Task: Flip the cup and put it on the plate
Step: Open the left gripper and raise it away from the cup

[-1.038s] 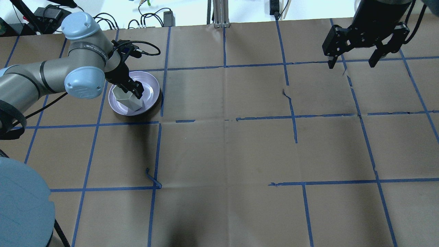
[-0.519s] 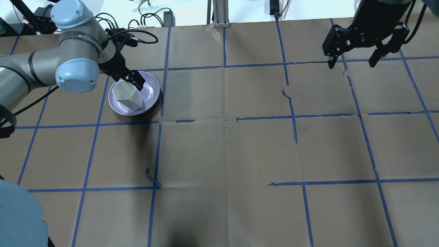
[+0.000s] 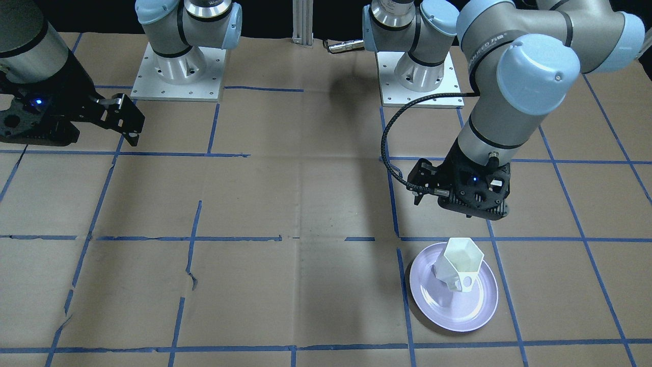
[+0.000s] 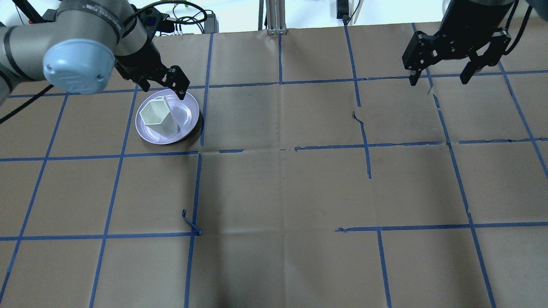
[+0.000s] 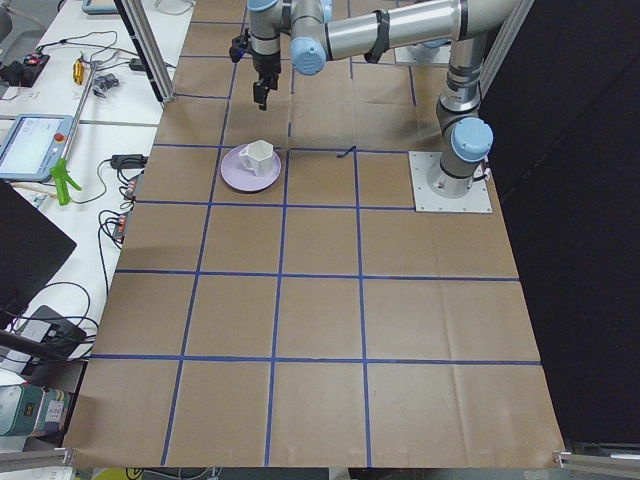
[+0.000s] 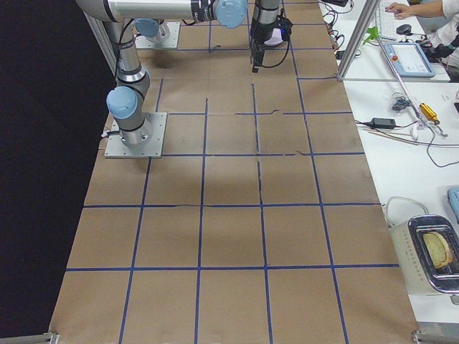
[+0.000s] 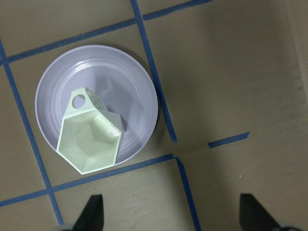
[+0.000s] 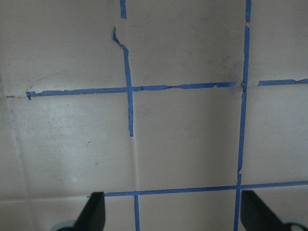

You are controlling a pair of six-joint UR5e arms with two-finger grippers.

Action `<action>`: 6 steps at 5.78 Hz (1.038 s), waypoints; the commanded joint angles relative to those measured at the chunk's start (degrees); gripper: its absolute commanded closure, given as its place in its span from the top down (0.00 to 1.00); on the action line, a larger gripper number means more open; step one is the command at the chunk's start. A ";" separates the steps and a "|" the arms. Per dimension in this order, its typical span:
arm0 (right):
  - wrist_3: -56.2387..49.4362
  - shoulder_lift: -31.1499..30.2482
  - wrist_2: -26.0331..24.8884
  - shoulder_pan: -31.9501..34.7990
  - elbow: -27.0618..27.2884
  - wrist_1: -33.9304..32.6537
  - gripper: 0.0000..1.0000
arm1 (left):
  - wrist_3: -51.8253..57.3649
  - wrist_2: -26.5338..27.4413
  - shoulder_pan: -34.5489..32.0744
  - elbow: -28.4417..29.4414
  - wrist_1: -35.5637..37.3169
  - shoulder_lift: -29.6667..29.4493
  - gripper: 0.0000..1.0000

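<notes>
Left gripper (image 4: pixel 164 87) fingers (image 7: pixel 94 214) spread wide and grasping nothing. A second ago they sat down at the cup (image 4: pixel 159 116); now they have lifted clear of it and drawn back. The white faceted cup has not moved. It stands apart from those fingers, below and just ahead of them and nearer the left finger in the wrist view, hexagonal mouth up, handle turned away from the gripper. It rests on the lavender plate (image 4: pixel 189 116), off-centre, the only thing the plate holds. Well across the table (image 4: pixel 278 192) from these fingers, the right gripper (image 4: pixel 438 80) hangs where it was, jaws parted and empty over brown paper and blue tape lines (image 8: pixel 129 89).
</notes>
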 commanded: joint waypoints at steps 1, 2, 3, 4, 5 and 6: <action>0.00 -0.01 0.00 0.00 0.00 0.00 1.00 | -10.30 0.27 -2.47 2.22 -9.66 5.73 0.99; 0.00 -0.01 0.00 0.00 0.00 0.00 1.00 | -10.96 0.35 -2.75 1.53 -12.39 7.94 0.99; 0.00 -0.01 0.00 0.00 0.00 0.00 1.00 | -13.31 0.53 -2.92 0.91 -12.42 9.61 0.99; 0.00 -0.01 0.00 0.00 0.00 0.00 1.00 | -13.08 0.53 -2.92 0.56 -12.42 10.24 0.99; 0.00 -0.01 0.00 0.00 0.00 0.00 1.00 | -12.81 0.27 -2.58 0.47 -12.33 10.24 0.99; 0.00 -0.01 0.00 0.00 0.00 0.00 1.00 | -12.81 0.27 -2.49 0.47 -12.33 10.07 0.99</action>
